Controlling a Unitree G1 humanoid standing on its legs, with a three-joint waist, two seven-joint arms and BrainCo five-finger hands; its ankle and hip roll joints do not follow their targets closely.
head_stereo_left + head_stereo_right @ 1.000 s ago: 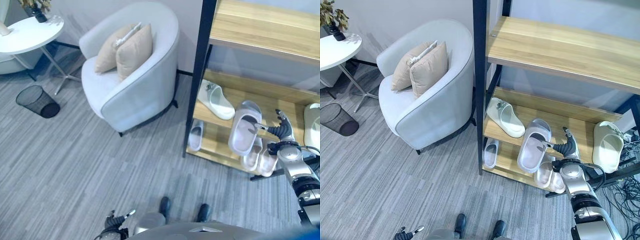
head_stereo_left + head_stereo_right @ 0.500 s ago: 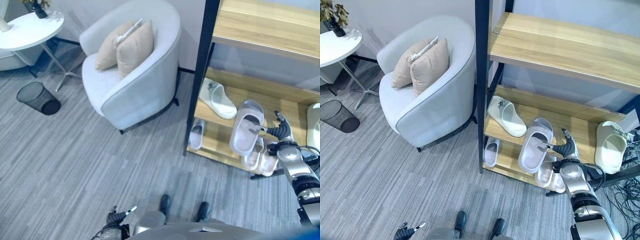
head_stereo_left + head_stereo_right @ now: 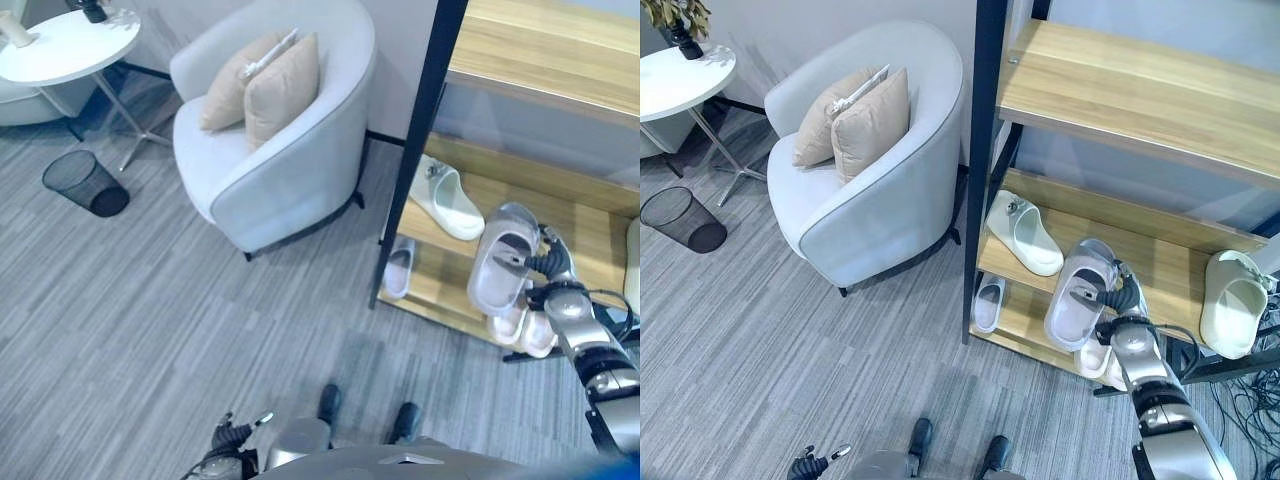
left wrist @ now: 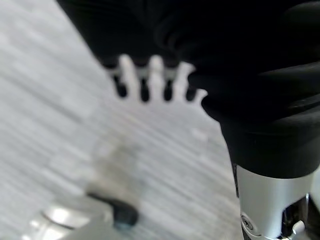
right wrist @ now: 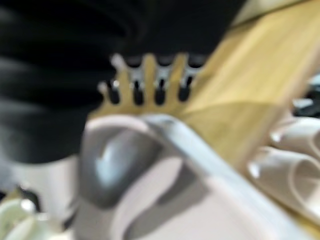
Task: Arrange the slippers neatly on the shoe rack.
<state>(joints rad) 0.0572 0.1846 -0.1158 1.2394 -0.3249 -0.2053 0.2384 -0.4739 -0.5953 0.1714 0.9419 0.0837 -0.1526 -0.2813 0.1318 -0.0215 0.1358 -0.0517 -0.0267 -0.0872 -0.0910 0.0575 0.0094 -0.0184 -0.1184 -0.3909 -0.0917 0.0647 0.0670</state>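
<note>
My right hand [image 3: 1125, 296] is open at a pale lilac slipper [image 3: 1080, 295]. The slipper hangs tilted, sole side down, at the front edge of the rack's middle shelf [image 3: 1160, 268]. In the right wrist view the fingers [image 5: 150, 80] reach over the slipper's strap [image 5: 165, 130] above the wooden board. On the same shelf a white slipper [image 3: 445, 198] lies at the left and a cream one [image 3: 1232, 315] at the right. My left hand [image 3: 230, 438] hangs low over the floor, its fingers [image 4: 150, 82] open and holding nothing.
The bottom shelf holds a small pale slipper [image 3: 396, 270] and a pinkish pair [image 3: 525, 330] under the lilac one. The rack's black post [image 3: 415, 150] stands beside a grey armchair [image 3: 290, 170] with cushions. A black wire bin [image 3: 85, 183] and a white round table [image 3: 65, 45] are far left.
The whole view has shifted a little. My right hand has closed in on the lilac slipper, which stays at the middle shelf's front edge. The left hand hangs as before.
</note>
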